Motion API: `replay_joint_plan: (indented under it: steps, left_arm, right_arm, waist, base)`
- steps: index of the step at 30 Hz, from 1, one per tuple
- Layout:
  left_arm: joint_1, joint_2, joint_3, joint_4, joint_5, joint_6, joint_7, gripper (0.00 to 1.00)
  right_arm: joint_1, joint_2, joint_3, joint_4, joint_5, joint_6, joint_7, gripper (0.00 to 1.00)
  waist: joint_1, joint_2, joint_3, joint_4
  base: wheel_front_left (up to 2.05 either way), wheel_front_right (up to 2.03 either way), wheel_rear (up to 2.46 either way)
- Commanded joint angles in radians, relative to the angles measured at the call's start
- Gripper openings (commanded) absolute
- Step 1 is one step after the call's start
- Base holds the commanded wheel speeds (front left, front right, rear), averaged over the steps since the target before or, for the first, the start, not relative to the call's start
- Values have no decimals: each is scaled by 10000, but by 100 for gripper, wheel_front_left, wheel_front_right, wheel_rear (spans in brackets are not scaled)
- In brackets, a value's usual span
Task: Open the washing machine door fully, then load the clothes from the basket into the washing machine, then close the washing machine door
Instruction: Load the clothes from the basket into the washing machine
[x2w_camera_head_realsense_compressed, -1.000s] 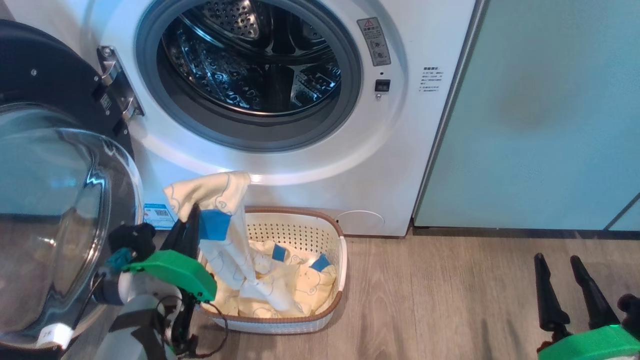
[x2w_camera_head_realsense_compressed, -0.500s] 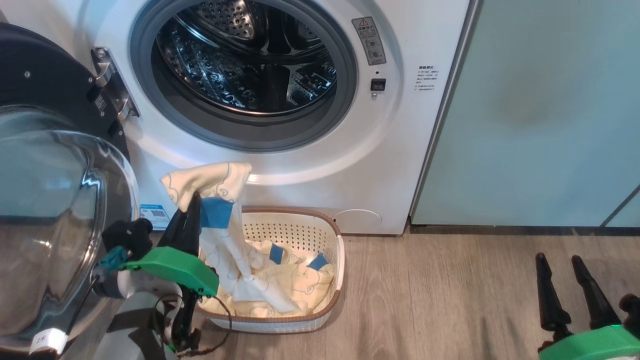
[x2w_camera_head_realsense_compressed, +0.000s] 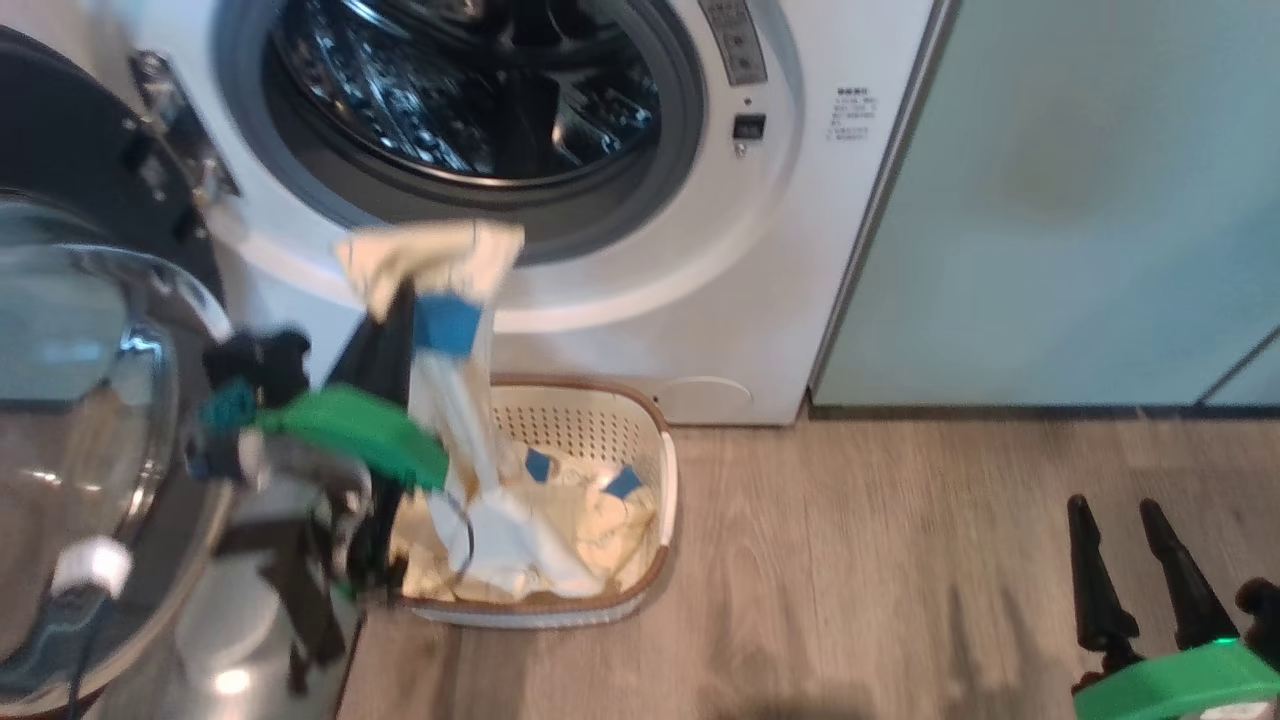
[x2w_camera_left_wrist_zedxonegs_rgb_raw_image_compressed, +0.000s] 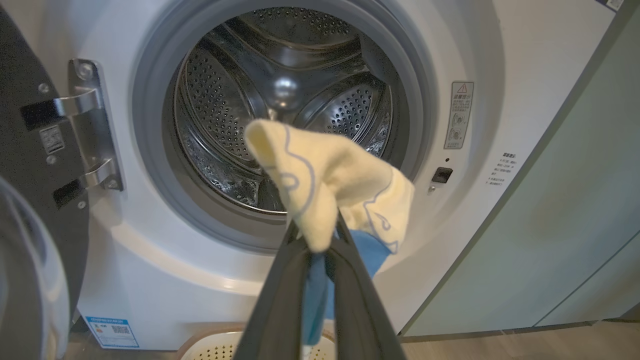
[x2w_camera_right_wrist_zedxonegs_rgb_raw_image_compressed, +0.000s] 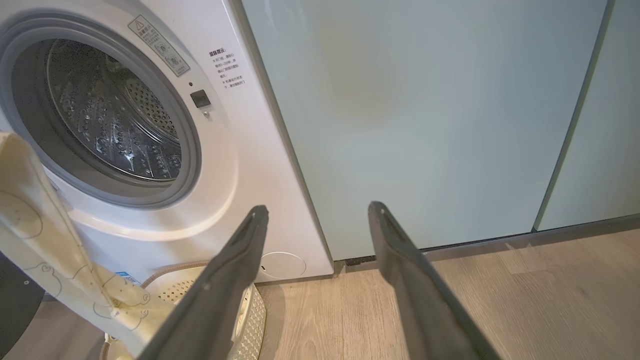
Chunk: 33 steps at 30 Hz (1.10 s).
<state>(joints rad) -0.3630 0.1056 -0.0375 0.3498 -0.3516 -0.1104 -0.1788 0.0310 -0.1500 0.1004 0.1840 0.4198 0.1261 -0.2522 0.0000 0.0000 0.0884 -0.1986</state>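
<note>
Clothes piece (x2w_camera_left_wrist_zedxonegs_rgb_raw_image_compressed: 325, 180) pinched in closed left gripper (x2w_camera_left_wrist_zedxonegs_rgb_raw_image_compressed: 318, 237), draped over its tips, tail hanging into basket (x2w_camera_head_realsense_compressed: 580, 425).

The clothes (x2w_camera_left_wrist_zedxonegs_rgb_raw_image_compressed: 330, 185) are pale yellow — blue patches, faint outlines.

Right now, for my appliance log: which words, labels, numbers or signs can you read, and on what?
No word or number reads clearly.
Red warning triangle: atop the grey sticker on the washing machine; print beneath too small.
Black print block lower right of that sticker: too small.
Blue sticker, low on the front: too small.
Small label on the washing machine door: too small.
</note>
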Motion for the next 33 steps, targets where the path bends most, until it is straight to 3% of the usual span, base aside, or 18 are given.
replay_joint_plan:
  steps: [1, 15, 22, 33]
  left_arm:
    - [-946, 346, 221, -196, 17, 15, 78, 0]
    - [-5053, 606, -2, 2568, 103, 68, 124, 0]
    - [-7140, 1026, 121, 4421, 217, 350, -88, 0]
    - [-10008, 1879, -241, 6960, 620, 257, -266, 0]
  right_arm:
    - [-599, -71, 196, -353, 8, 46, -95, 100]
    - [-1469, 343, 192, -473, -42, 46, -95, 100]
    - [-2014, 511, 326, -521, -43, 46, -95, 100]
    - [-2725, 767, 609, -576, -7, 46, -95, 100]
  waist:
    - [0, 0, 361, -189]
    - [0, 0, 2298, -1032]
    - [0, 0, 3303, -1458]
    - [0, 0, 4801, -2075]
  base:
    - [0, 0, 0]
    - [0, 0, 0]
    - [0, 0, 0]
    - [0, 0, 0]
